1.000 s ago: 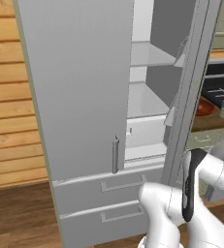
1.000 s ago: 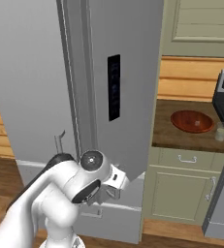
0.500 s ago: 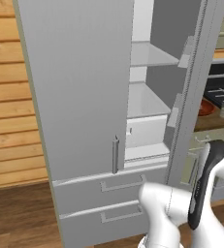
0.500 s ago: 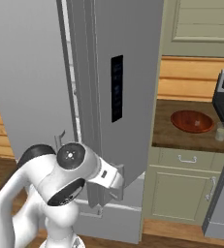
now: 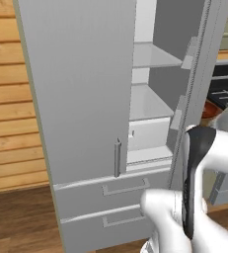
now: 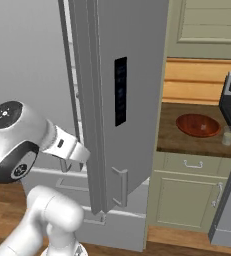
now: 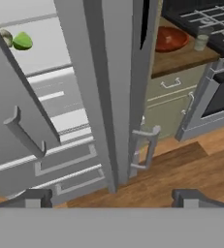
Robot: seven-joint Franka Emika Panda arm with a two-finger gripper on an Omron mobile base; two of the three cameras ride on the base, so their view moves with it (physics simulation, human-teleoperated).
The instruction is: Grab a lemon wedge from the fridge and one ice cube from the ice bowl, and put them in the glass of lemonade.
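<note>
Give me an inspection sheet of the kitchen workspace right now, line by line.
Surface: brown wooden counter right of the fridge, over beige cabinets.
Job's things: fridge with its right door swung open, pale shelves showing; ice bowl on the counter; glass of lemonade beside the bowl, apart from it; a small green item on a fridge shelf, possibly the lemon wedge; ice cube too small to tell.
Clutter: a roundish pale item next to the green one.
Grippers: pincer open, empty, facing the open door's edge.
Cables: nothing seen.
Surroundings: stove right of the counter, wood-plank wall, wooden floor.
</note>
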